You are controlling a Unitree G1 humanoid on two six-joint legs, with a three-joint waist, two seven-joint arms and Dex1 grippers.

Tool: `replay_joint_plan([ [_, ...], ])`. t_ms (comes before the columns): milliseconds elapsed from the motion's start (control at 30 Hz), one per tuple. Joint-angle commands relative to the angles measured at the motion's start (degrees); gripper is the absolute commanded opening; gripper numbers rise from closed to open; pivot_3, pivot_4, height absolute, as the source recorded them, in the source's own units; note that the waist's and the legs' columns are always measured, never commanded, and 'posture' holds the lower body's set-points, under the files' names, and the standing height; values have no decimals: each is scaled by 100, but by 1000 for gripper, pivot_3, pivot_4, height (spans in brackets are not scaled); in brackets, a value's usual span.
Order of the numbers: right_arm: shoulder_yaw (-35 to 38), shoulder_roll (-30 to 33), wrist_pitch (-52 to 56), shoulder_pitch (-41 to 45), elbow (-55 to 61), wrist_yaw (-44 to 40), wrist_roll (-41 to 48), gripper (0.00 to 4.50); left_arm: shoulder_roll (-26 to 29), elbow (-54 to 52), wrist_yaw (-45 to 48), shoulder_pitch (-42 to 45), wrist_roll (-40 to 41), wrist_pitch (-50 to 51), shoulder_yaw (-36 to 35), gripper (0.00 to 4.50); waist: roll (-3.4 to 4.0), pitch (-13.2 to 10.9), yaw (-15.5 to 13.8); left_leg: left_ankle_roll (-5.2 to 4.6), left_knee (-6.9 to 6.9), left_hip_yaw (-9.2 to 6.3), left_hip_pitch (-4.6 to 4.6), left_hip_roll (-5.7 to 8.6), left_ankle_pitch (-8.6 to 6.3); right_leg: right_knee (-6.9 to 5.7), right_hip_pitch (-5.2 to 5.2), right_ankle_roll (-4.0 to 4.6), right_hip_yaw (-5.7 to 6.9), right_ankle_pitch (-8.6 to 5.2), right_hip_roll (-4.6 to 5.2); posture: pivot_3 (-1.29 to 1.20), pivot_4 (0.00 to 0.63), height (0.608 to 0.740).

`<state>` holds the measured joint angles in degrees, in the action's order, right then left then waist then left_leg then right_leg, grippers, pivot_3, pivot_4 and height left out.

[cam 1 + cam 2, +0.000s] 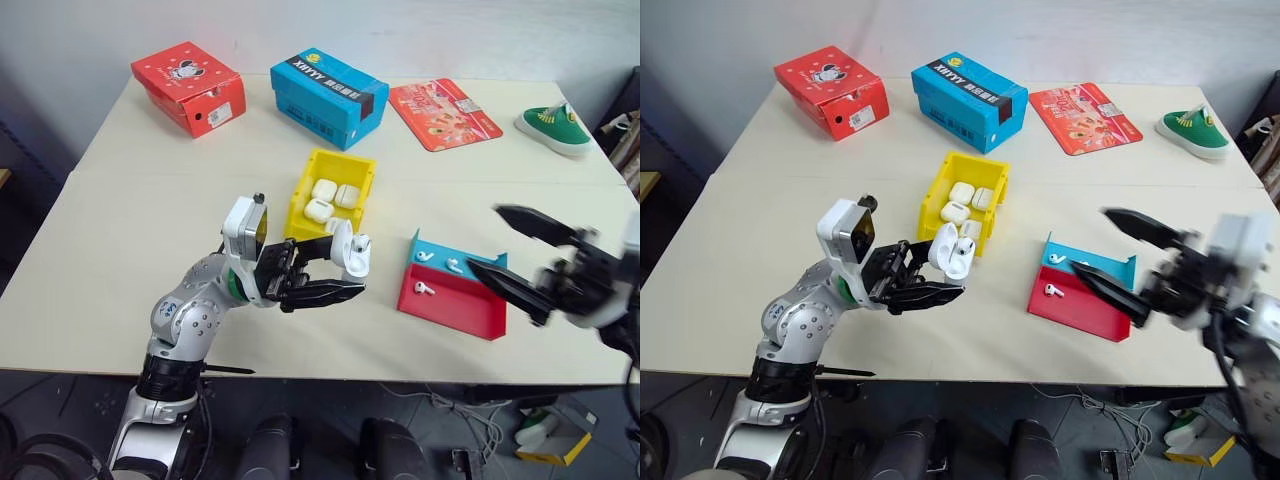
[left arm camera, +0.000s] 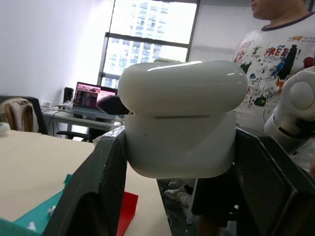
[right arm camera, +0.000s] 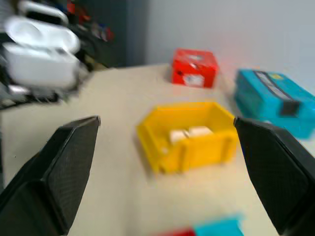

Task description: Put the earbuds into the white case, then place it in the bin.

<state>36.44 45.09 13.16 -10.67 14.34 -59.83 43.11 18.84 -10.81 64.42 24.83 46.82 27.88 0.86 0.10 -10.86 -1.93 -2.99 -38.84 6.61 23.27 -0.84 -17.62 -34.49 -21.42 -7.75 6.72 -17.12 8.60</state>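
Left eye view: left hand (image 1: 340,285) is clamped on the white case (image 1: 352,252), lid open, with the yellow bin (image 1: 300,205) just behind it. Right hand (image 1: 515,250) hangs wide open and empty over by the red and blue tray (image 1: 460,310), so the left one's way closer to the bin.

I see a glossy white case (image 1: 352,252) near the bright yellow bin (image 1: 304,196), beside a red-and-blue tray (image 1: 455,300).

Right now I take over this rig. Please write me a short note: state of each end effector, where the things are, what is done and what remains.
Left end effector: shut on the white case, held above the table in front of the bin; lid is wide open.
Right end effector: open, holding nothing, beside the red and blue tray.
Earbuds: three lie in the tray.
Bin: already holds several white cases.
Left to do: shut the lid fully if needed, place the held case in the bin.
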Motion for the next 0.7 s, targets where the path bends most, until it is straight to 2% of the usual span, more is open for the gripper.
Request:
replay_joint_plan([
  [33,636,196,-1152,-272,-1295,-373,-863,4464,73,-310,-78,-135,-1,-117,-120,2800,2,0,38,-3,1,10,0,-1,-1,3,-3,-4,-7,2,1,0,150,740],
  [167,655,630,-1952,-392,-2778,-242,-1820,4464,143,-364,-135,-297,-25,-161,-177,2800,4,0,112,-2,0,28,-15,-6,0,17,-4,-7,-24,4,0,0,150,740],
  [267,355,901,-2136,-240,-3025,-103,-2234,4464,129,-410,-219,-344,-25,-202,-180,2800,5,1,174,10,8,28,-19,-12,7,13,-8,-6,-27,3,-1,0,150,740],
  [433,-299,1240,-1243,516,-2180,-348,-1891,4464,99,-510,-329,-395,-24,-228,-100,2800,23,0,240,18,10,29,-26,-19,10,6,-9,-5,-34,3,-2,0,150,740],
  [600,-1410,1766,325,1788,-1272,-387,-1635,4464,85,-511,-370,-386,-32,-259,-49,2800,44,-2,190,19,5,23,-23,-19,11,0,-13,-3,-34,2,1,0,150,740],
  [700,-2324,1800,814,2708,-1229,-433,-1911,4464,62,-499,-393,-373,-52,-286,-16,2800,41,-4,153,20,0,4,-12,-17,10,6,-11,-1,-34,1,5,0,150,740],
])
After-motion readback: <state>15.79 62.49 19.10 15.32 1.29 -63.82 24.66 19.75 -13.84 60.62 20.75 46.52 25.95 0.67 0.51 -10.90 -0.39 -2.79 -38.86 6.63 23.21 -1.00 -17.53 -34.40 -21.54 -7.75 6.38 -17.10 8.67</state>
